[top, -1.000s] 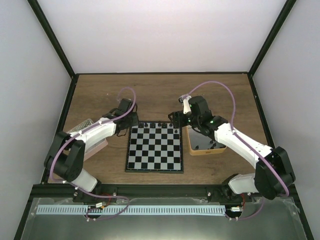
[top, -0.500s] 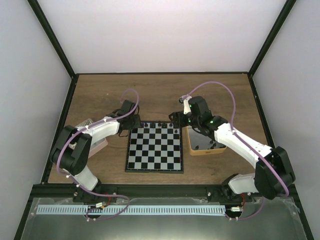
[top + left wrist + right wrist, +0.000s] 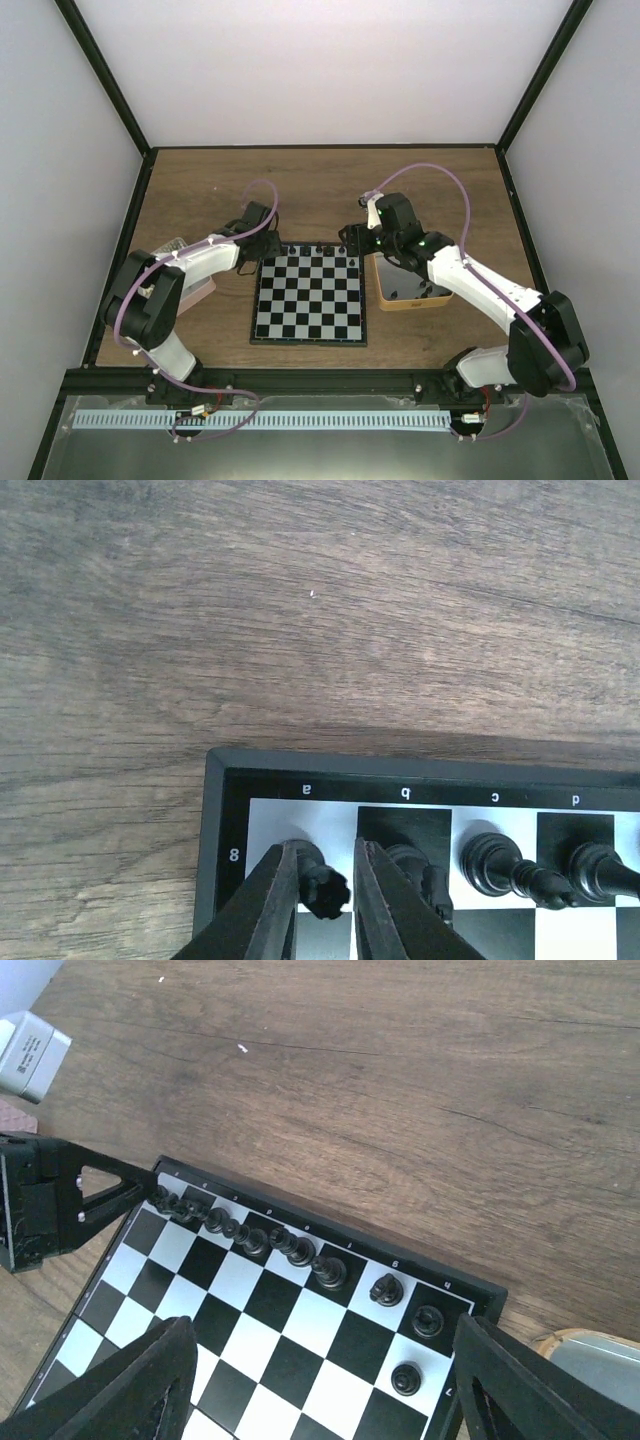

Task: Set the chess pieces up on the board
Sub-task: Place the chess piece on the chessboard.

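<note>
The board (image 3: 308,305) lies mid-table. Tiny black chess pieces (image 3: 318,248) stand along its far rank, and one pawn (image 3: 405,1378) stands on the h7 square. My left gripper (image 3: 267,247) is low over the board's far left corner. In the left wrist view its fingers (image 3: 283,895) straddle a rook (image 3: 323,890) standing on the a8 square. The left finger touches it and a gap shows at the right finger. A knight (image 3: 425,875) stands beside it. My right gripper (image 3: 320,1400) is wide open and empty above the board's far right part.
A tan-sided tin (image 3: 412,285) sits right of the board under my right arm. A pink tray (image 3: 195,290) lies left of it under my left arm. Bare wood table (image 3: 320,185) stretches behind the board. Black frame posts stand at the corners.
My left arm has swung slightly right and its gripper has come down at the board's far left corner. The right arm has barely moved.
</note>
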